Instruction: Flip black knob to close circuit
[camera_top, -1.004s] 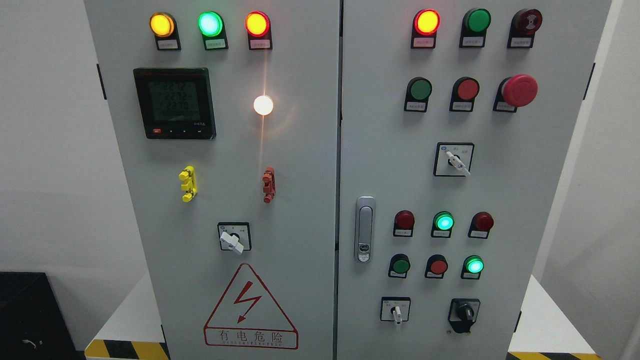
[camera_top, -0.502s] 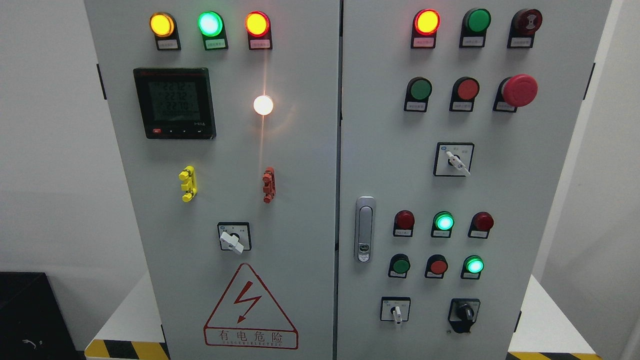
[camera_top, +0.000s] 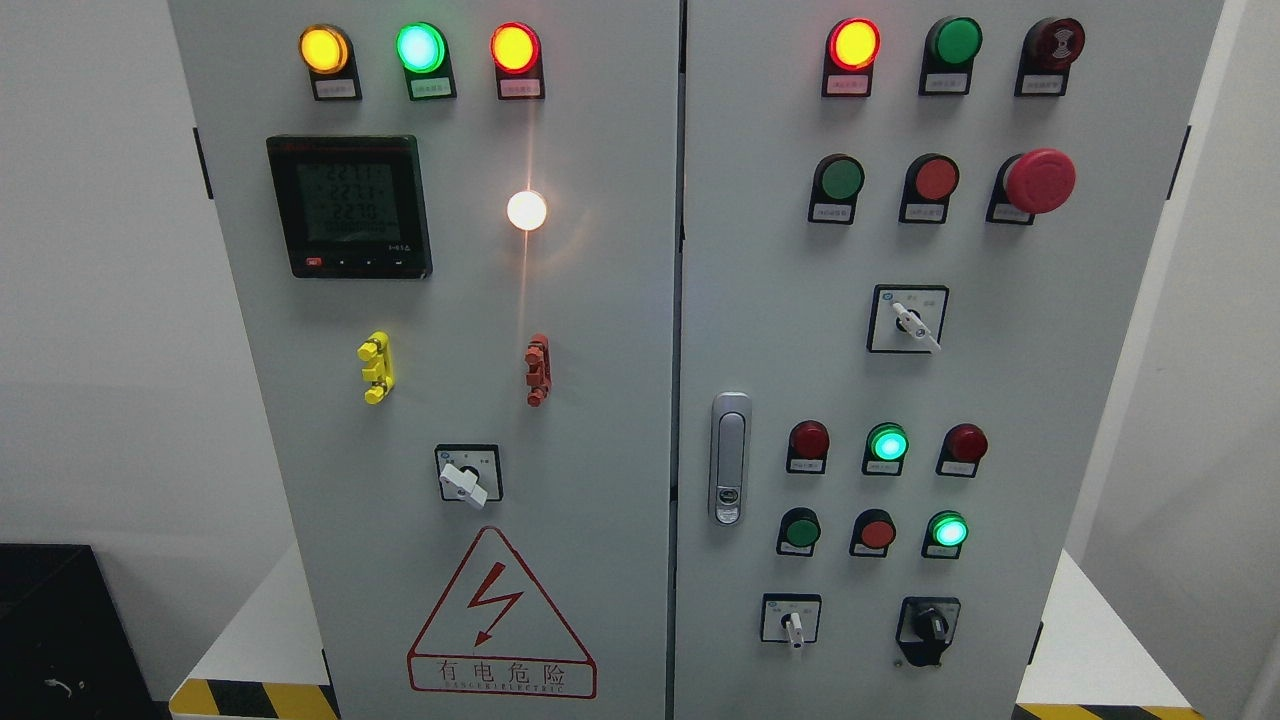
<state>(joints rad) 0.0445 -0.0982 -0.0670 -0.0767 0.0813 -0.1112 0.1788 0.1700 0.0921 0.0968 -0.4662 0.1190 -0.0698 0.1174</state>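
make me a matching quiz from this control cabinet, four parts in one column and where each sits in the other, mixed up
Parts:
1. black knob
2. red mushroom button
3. digital meter
4. door latch

Places:
A. upper left of the left door
B. bottom right of the right door
C. left edge of the right door, mid height
D. upper right of the right door

Pairs: 1-B, 2-D, 3-A, 4-C

Matt grey painted metal cabinet (camera_top: 600, 330); glossy black plastic knob (camera_top: 930, 625); shiny metal handle (camera_top: 730, 458).
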